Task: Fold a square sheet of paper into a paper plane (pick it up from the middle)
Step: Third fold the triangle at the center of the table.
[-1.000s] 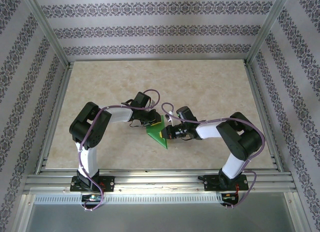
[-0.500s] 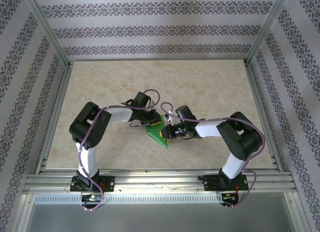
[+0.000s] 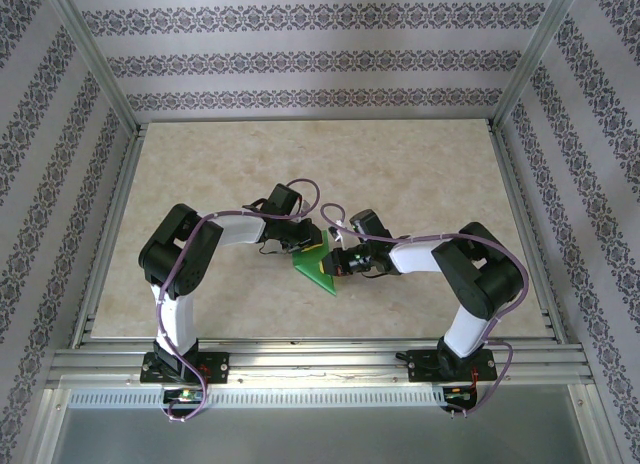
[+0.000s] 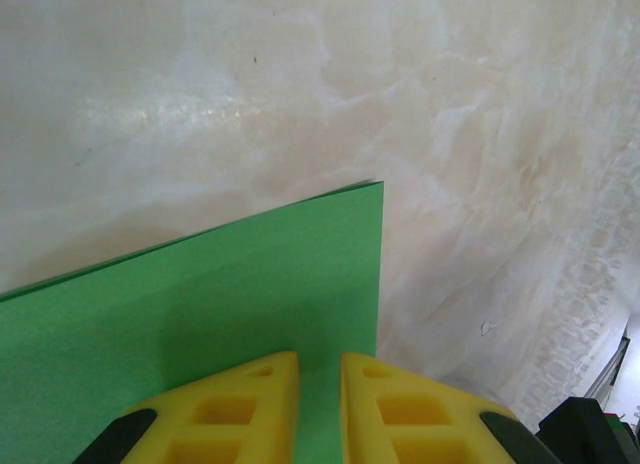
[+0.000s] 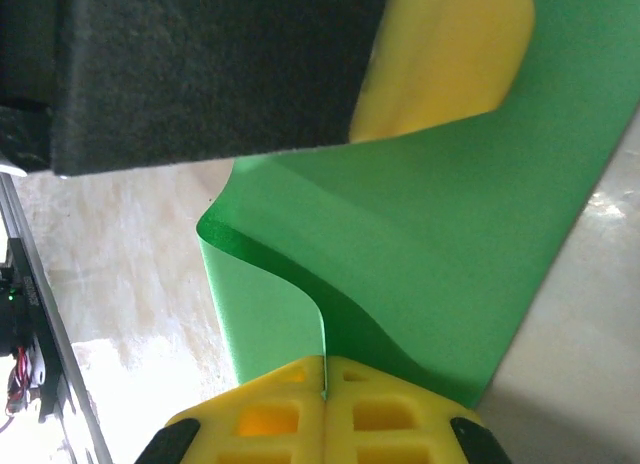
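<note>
Right end effector (image 5: 323, 369) first: your two yellow fingers are pressed together with no gap. A raised edge of the square sheet of paper (image 5: 430, 264) runs straight into the seam between them, so that end effector has the paper pinched. From the pinch the green sheet curls away ahead of the fingertips in a soft bend. It then spreads out flat ahead and to the right of them, over the pale marbled worktop (image 5: 120, 274).

Left end effector (image 4: 320, 369) next: its yellow fingers stand a narrow slit apart, and you see green through the slit. The paper lies beneath and ahead of those fingertips and reaches off to their left. One corner of it sits just ahead and slightly to the right of them. You cannot tell whether the fingers actually touch the sheet.

From above, the two end effectors face each other across the paper, which tapers to a point on the side nearest the arm bases.
</note>
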Controlling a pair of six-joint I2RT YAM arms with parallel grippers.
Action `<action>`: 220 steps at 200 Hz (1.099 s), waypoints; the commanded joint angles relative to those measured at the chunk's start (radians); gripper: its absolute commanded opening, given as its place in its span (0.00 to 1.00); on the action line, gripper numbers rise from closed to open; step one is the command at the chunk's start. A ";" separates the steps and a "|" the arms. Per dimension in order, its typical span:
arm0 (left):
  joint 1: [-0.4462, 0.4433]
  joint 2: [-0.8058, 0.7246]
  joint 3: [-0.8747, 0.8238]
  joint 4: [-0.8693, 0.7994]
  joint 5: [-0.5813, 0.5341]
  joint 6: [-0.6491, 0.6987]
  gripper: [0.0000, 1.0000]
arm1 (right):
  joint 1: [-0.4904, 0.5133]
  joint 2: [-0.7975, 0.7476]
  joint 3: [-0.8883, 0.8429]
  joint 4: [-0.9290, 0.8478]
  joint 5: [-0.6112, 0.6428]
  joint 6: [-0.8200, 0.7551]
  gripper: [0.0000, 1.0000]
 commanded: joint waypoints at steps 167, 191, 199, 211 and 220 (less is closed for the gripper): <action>0.005 0.008 -0.030 -0.048 -0.010 -0.016 0.21 | -0.005 0.028 0.021 -0.053 0.040 -0.039 0.00; 0.005 0.007 -0.027 -0.050 -0.009 -0.016 0.20 | -0.003 0.038 0.019 -0.053 0.047 -0.040 0.00; 0.005 0.009 -0.025 -0.050 -0.010 -0.016 0.20 | -0.004 0.040 0.019 -0.056 0.048 -0.040 0.00; 0.005 0.007 -0.021 -0.053 -0.010 -0.015 0.21 | -0.004 0.043 0.019 -0.056 0.051 -0.040 0.00; 0.005 0.006 -0.018 -0.055 -0.009 -0.014 0.20 | -0.003 0.045 0.017 -0.060 0.056 -0.041 0.00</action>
